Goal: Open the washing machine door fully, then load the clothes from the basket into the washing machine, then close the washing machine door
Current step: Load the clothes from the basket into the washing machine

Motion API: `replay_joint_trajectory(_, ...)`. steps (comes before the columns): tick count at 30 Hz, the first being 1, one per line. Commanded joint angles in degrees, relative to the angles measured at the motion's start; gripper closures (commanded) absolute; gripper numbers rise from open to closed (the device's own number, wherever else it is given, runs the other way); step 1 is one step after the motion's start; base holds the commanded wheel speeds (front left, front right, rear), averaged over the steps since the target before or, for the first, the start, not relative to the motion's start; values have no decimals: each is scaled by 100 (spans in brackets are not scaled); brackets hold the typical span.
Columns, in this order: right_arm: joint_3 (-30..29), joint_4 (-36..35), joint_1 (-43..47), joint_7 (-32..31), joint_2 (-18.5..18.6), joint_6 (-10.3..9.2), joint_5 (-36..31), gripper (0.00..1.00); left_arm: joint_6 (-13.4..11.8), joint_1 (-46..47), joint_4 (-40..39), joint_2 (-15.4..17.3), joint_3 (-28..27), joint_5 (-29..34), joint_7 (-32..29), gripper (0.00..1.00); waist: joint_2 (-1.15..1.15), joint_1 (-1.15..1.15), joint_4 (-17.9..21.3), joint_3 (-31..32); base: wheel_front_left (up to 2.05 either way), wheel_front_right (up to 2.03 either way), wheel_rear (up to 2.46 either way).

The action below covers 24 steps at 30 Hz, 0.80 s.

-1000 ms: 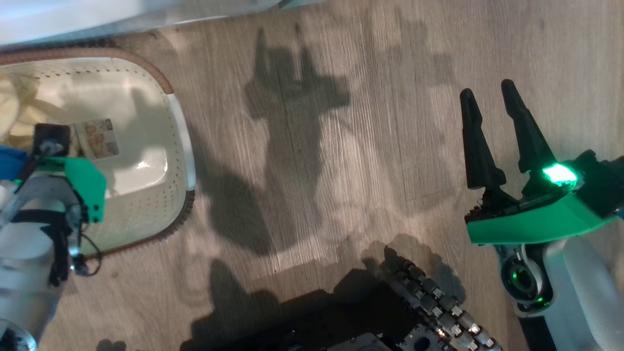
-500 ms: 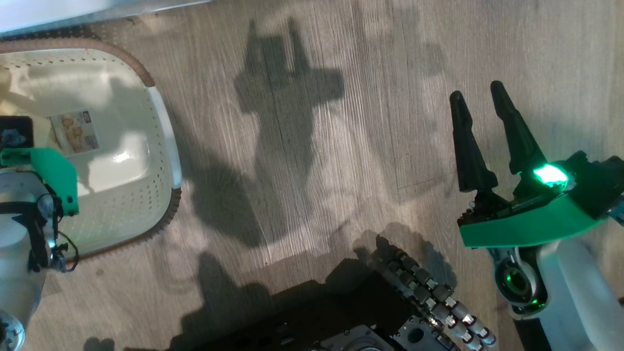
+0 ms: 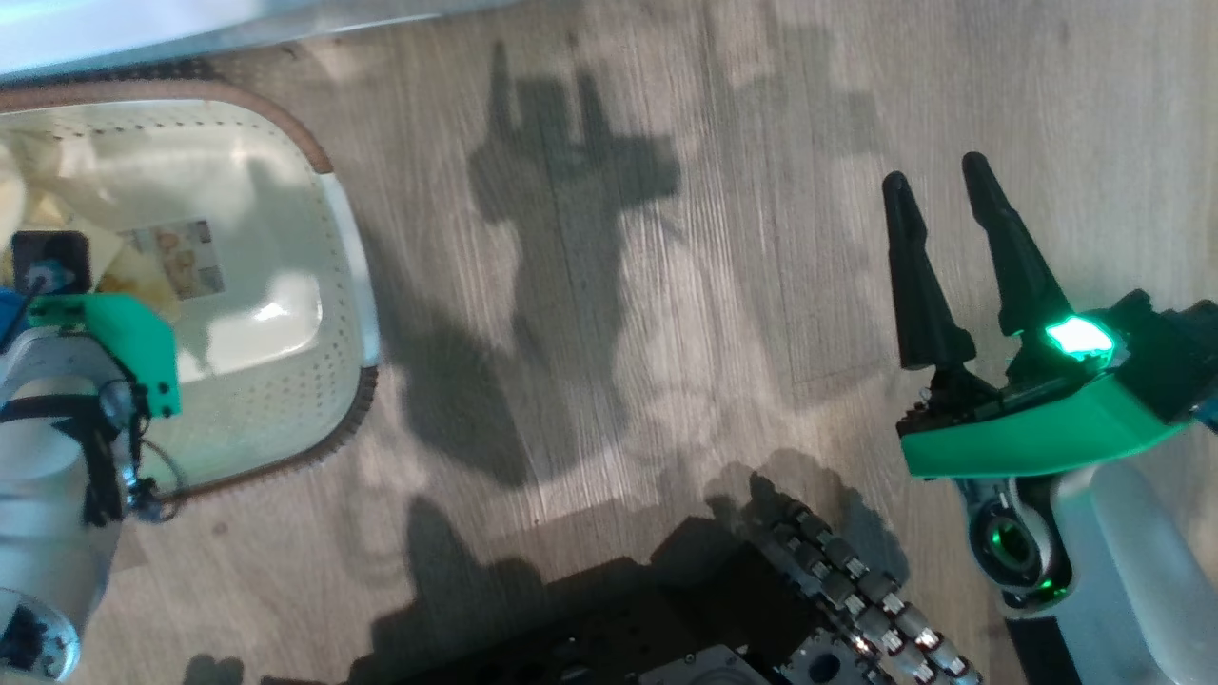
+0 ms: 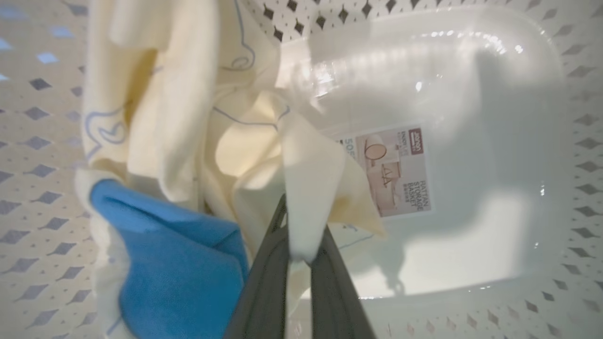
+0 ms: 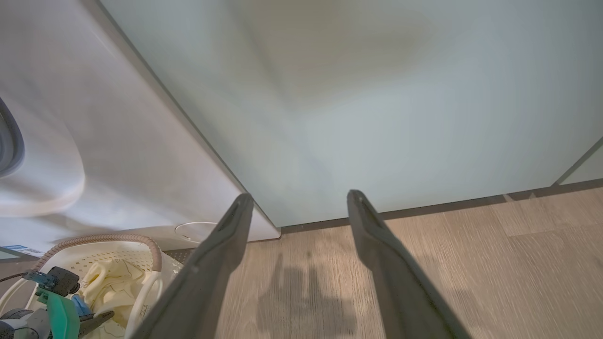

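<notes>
Left fingers point(image 4: 266, 292) are down in the basket point(image 4: 494, 226), pinched tight on a fold of the pale yellow clothes point(image 4: 165, 108), right beside the label point(image 4: 395, 172) on the basket's bottom. A blue patch point(image 4: 174, 268) bunches up just beside them. The basket sits on the wood floor point(image 3: 618, 314), close in front of the washing machine point(image 5: 118, 155). Right fingers point(image 5: 207, 273) hang well away, spread wide, gripping nothing, pointing toward the pale green cabinet point(image 5: 377, 103).
</notes>
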<state>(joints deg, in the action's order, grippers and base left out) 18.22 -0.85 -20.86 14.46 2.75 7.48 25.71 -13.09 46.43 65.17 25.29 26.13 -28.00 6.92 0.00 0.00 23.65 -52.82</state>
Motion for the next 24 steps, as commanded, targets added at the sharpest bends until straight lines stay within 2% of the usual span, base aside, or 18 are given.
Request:
replay_joint_trajectory(1,11,-121,122,53,13,1,-17,0,20,-44,-50,133,-128,-45,145,100,0,0,-65,65,0,0,0)
replay_joint_trajectory(6,-108,-110,168,53,13,1,-148,0,78,-71,-224,-34,-120,-75,524,100,0,0,-263,256,0,0,0)
replay_joint_trajectory(13,-342,-94,277,53,13,1,-363,0,142,-209,-758,-319,-78,-62,759,100,0,0,-600,631,0,0,0)
replay_joint_trajectory(18,-549,-73,421,53,13,1,-532,0,142,-460,-1453,-491,-135,-74,801,100,0,0,-840,954,0,0,0)
replay_joint_trajectory(24,-794,-72,613,53,13,1,-744,0,-3,-956,-2688,-565,-313,25,806,100,0,0,-1097,1360,0,0,0)
